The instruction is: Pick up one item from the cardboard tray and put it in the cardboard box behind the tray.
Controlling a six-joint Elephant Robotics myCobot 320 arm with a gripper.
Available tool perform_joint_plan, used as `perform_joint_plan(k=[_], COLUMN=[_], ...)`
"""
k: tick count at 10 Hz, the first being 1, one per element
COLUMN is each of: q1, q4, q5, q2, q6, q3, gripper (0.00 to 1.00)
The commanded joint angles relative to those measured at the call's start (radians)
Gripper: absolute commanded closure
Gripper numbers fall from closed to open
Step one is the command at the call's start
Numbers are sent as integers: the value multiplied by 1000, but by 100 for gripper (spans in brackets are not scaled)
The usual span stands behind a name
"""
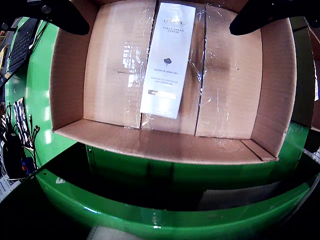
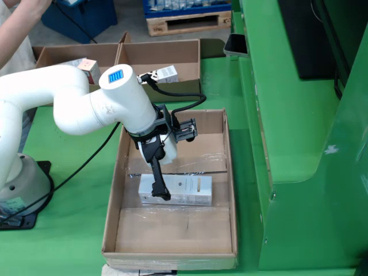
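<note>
A white oblong carton [image 1: 167, 60] with small dark print lies flat on the taped floor of the big cardboard tray [image 1: 70, 85]. My gripper [image 1: 160, 22] hangs over it, its two black fingers [image 1: 65, 17] far apart at the top corners of the wrist view, touching nothing. In the fixed view the white arm reaches down into the tray [image 2: 230, 190]; the gripper [image 2: 164, 184] is just above the carton [image 2: 184, 191]. Beyond the tray stands the cardboard box [image 2: 190, 49] with a small white item [image 2: 167, 73] in it.
A second cardboard box [image 2: 57, 54] to the left holds another small box [image 2: 87, 68]. A person's arm [image 2: 20, 23] shows at the top left. A tall green machine frame [image 2: 299, 144] stands right of the tray. Cables and a keyboard [image 1: 20, 45] lie at the left.
</note>
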Motion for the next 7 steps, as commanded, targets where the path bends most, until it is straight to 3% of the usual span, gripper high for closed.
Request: perform_joint_plan(k=[1,7], q1=[7,15], q4=[77,114], q5=[-8,-7], q2=[65,52], q6=[12,26], q3=[-44,-80], gripper=[0,0])
